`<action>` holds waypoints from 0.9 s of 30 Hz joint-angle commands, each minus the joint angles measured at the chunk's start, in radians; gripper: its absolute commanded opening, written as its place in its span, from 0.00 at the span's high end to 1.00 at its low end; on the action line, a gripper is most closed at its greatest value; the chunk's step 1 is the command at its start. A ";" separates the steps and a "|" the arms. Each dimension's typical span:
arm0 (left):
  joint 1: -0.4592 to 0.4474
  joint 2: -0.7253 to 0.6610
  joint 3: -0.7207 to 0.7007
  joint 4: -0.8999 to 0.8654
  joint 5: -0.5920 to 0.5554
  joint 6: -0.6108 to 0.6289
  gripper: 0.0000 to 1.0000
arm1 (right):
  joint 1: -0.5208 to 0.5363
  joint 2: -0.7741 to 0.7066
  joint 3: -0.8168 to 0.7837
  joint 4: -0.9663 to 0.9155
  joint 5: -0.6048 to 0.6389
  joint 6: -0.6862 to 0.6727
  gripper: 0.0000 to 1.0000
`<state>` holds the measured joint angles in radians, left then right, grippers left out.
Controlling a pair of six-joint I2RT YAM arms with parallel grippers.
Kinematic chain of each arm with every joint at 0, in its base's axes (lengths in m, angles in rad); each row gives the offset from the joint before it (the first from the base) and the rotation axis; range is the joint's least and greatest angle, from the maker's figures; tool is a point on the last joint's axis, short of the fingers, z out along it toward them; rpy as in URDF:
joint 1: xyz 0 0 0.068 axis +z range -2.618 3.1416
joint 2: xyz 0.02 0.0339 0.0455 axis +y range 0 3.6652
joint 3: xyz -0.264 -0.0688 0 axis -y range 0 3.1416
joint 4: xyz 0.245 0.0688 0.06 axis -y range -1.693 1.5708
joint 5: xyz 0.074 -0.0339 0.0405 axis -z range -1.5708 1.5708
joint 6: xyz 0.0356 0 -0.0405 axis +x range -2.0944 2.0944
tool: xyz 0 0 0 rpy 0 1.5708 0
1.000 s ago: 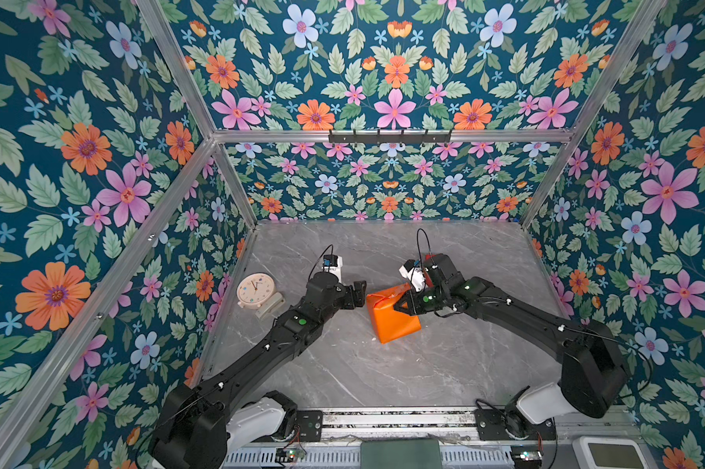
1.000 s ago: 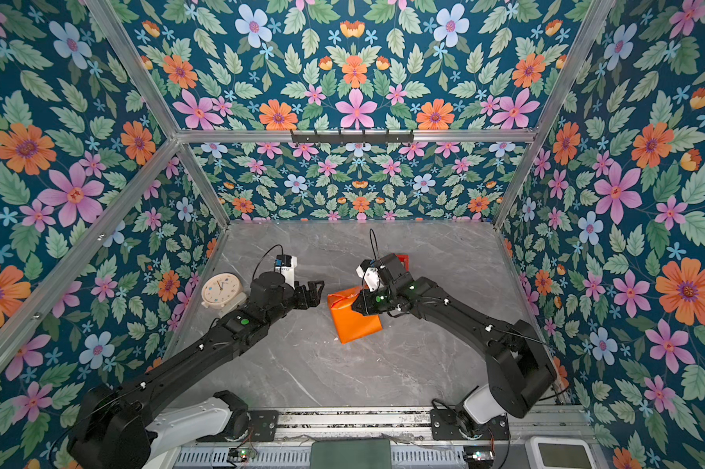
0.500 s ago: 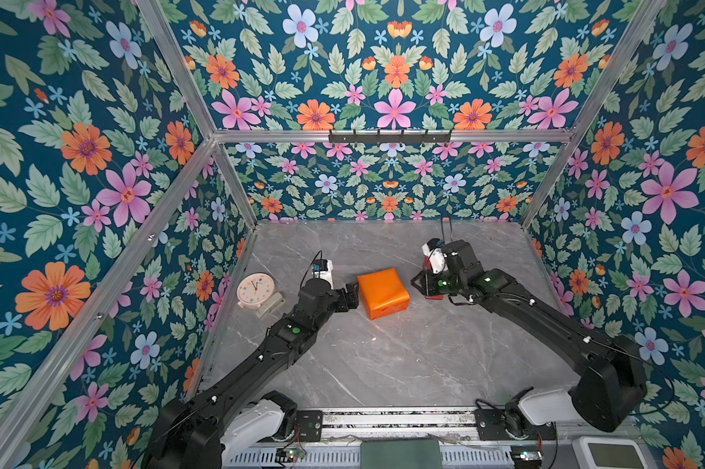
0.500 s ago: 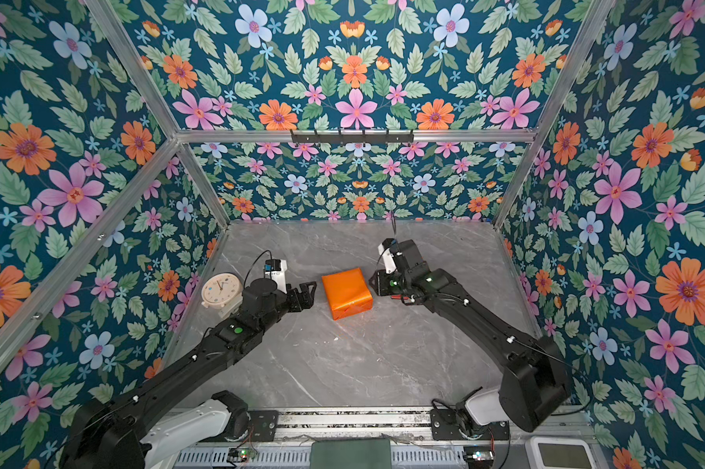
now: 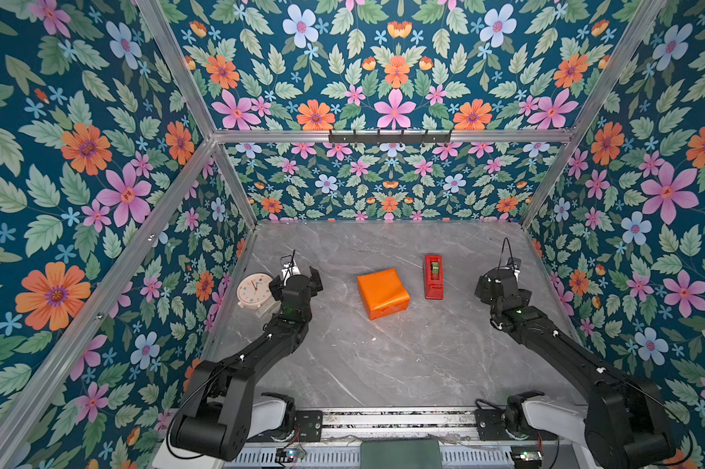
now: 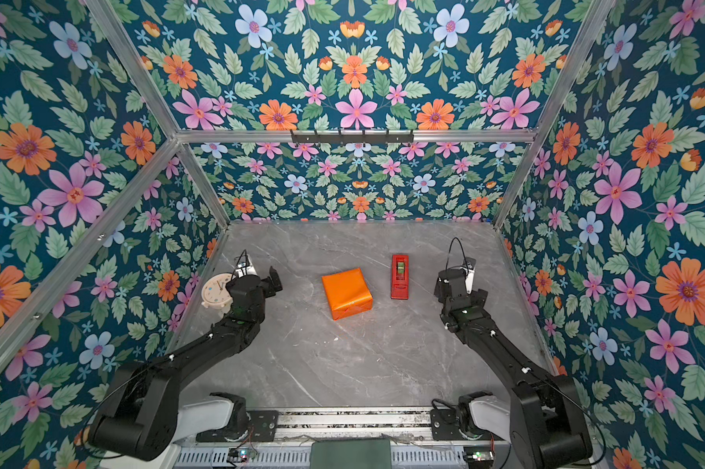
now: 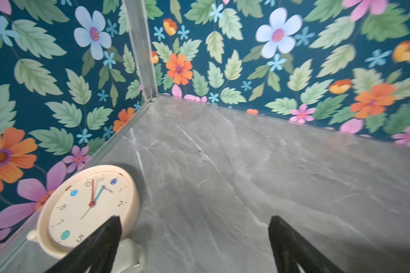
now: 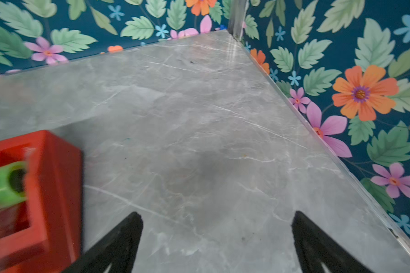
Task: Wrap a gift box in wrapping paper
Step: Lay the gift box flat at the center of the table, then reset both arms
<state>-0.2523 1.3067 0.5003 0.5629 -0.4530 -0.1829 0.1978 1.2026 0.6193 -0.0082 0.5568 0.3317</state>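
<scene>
The wrapping paper (image 5: 382, 291) (image 6: 346, 292) is glossy orange and folded all round a squarish parcel that lies flat mid-table. The gift box is hidden inside it. My left gripper (image 5: 296, 279) (image 6: 257, 281) hangs open well to the parcel's left, close to the clock. In the left wrist view the left gripper (image 7: 194, 218) has only bare table between its fingers. My right gripper (image 5: 501, 281) (image 6: 460, 280) is open far to the parcel's right, beyond the tape dispenser. The right wrist view shows the right gripper (image 8: 217, 214) with nothing in it. Neither gripper touches the parcel.
A red tape dispenser (image 5: 433, 276) (image 6: 399, 276) (image 8: 34, 189) with a green roll stands just right of the parcel. A cream alarm clock (image 5: 254, 289) (image 6: 217, 290) (image 7: 88, 208) sits by the left wall. Floral walls close off the left, back and right sides of the grey marble table (image 5: 383, 365).
The right gripper has let go of the parcel and opened wide. Both arms have drawn back to the sides. The parcel, tilted a second ago, now lies flat and alone.
</scene>
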 commanded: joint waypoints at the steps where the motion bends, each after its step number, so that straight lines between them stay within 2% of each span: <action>1: 0.031 0.069 -0.032 0.152 0.025 0.114 0.00 | -0.017 0.038 -0.011 0.153 -0.021 -0.066 0.01; 3: 0.049 0.105 -0.072 0.224 0.058 0.139 0.00 | -0.017 0.067 -0.009 0.176 -0.042 -0.094 0.01; 6: 0.109 0.163 -0.107 0.291 0.182 0.112 0.00 | -0.020 0.095 0.000 0.167 -0.077 -0.118 0.01; 7: 0.135 0.178 -0.105 0.318 0.216 0.112 0.00 | -0.024 0.106 -0.022 0.213 -0.097 -0.137 0.01; 8: 0.152 0.174 -0.084 0.255 0.243 0.093 0.00 | -0.032 0.114 -0.047 0.258 -0.123 -0.154 0.01; 10: 0.182 0.176 -0.101 0.305 0.290 0.116 0.00 | -0.057 0.138 -0.107 0.387 -0.179 -0.174 0.01; 12: 0.209 0.157 -0.136 0.349 0.331 0.133 0.00 | -0.101 0.162 -0.124 0.435 -0.236 -0.163 0.01; 13: 0.223 0.149 -0.165 0.412 0.346 0.137 0.00 | -0.116 0.157 -0.110 0.389 -0.265 -0.154 0.01; 16: 0.261 0.152 -0.259 0.607 0.378 0.137 0.00 | -0.135 0.144 -0.152 0.477 -0.295 -0.209 0.01; 17: 0.271 0.180 -0.274 0.683 0.398 0.137 0.01 | -0.143 0.135 -0.169 0.516 -0.303 -0.221 0.01; 21: 0.275 0.323 -0.245 0.781 0.488 0.169 0.01 | -0.210 0.163 -0.263 0.744 -0.386 -0.226 0.01; 23: 0.275 0.287 -0.204 0.623 0.493 0.176 0.01 | -0.246 0.210 -0.302 0.863 -0.453 -0.206 0.01; 25: 0.274 0.314 -0.214 0.699 0.485 0.180 0.00 | -0.247 0.206 -0.301 0.846 -0.456 -0.211 0.01; 27: 0.271 0.305 -0.206 0.657 0.477 0.181 0.00 | -0.248 0.203 -0.299 0.836 -0.459 -0.209 0.01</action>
<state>0.0196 1.6115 0.2882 1.2060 0.0055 -0.0204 -0.0479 1.4078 0.3183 0.7158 0.1463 0.1253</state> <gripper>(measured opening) 0.996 0.991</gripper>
